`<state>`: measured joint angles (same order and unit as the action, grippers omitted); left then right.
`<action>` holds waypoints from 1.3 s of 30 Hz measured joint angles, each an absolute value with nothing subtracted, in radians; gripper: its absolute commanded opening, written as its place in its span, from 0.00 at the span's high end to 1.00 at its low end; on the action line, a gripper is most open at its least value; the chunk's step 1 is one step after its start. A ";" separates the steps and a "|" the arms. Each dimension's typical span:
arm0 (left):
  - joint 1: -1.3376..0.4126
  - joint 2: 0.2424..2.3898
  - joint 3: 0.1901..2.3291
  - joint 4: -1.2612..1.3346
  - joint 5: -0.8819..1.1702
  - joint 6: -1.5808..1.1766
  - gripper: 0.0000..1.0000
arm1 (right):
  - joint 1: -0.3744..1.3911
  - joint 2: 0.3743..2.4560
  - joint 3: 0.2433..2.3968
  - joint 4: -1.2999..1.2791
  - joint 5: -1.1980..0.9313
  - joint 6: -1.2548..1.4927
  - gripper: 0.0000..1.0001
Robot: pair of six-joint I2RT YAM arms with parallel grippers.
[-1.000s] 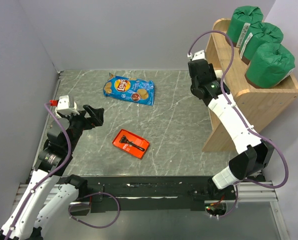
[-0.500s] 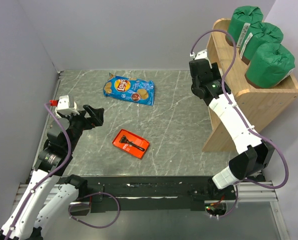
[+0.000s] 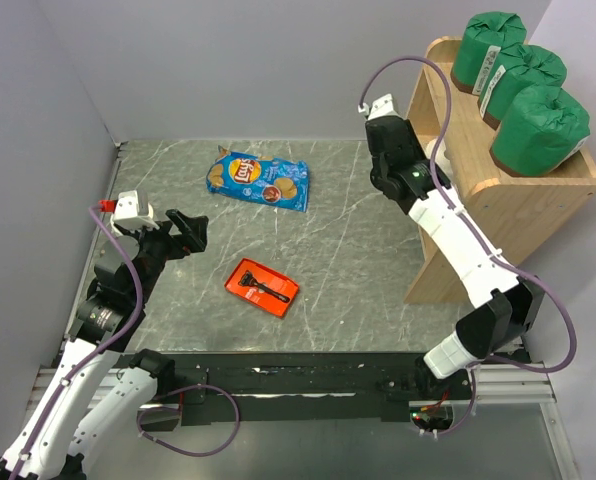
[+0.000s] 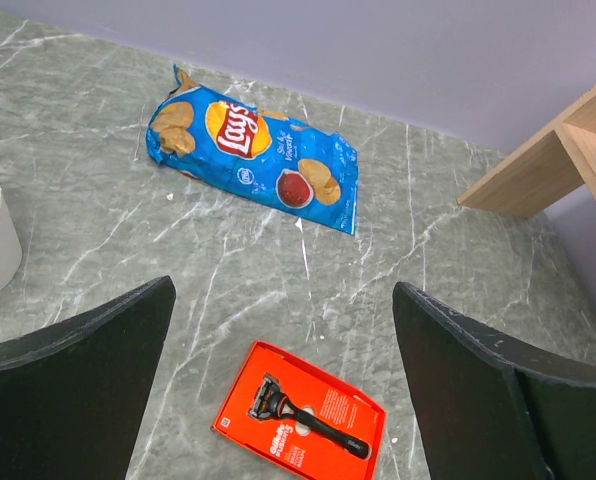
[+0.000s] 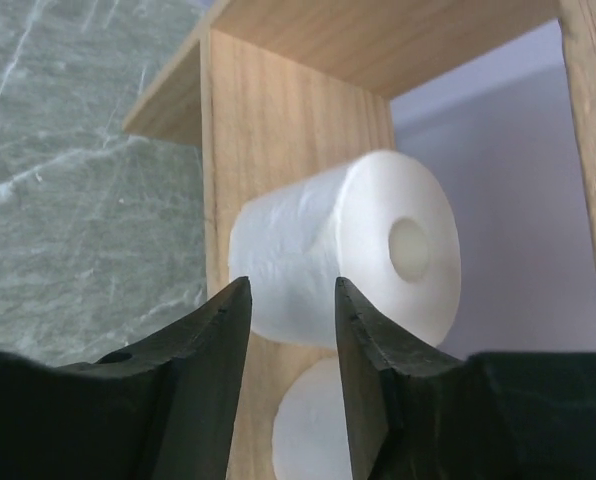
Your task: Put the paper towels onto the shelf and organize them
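Bright, even light — soft shadows, sharp focus.

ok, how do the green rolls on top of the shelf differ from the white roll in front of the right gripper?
1. The green rolls are wrapped, tops twisted shut; the white roll is bare paper with its hollow core showing.
2. The green rolls stand three in a row on the top level of the shelf; the white roll sits inside the lower level, beside a second white roll.
Shared: all are already on the shelf, and none is held.
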<state>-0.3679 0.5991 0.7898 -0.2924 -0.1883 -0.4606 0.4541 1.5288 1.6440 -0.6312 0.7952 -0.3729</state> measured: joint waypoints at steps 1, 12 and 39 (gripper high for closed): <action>-0.368 0.599 0.790 -0.292 -0.188 -0.461 0.03 | 0.454 1.537 1.644 -0.618 0.795 -0.385 0.56; -0.368 0.600 0.790 -0.292 -0.189 -0.460 0.03 | 0.427 1.728 1.655 -0.493 0.792 -0.488 0.57; -0.368 0.665 0.805 -0.319 -0.271 -0.495 0.03 | 0.352 1.595 1.555 -0.528 0.568 -0.324 0.39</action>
<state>-0.3679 0.6655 0.8051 -0.3191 -0.2707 -0.4953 0.3523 1.5948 1.5547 -0.5282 0.5682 -0.3244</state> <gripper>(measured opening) 0.974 0.549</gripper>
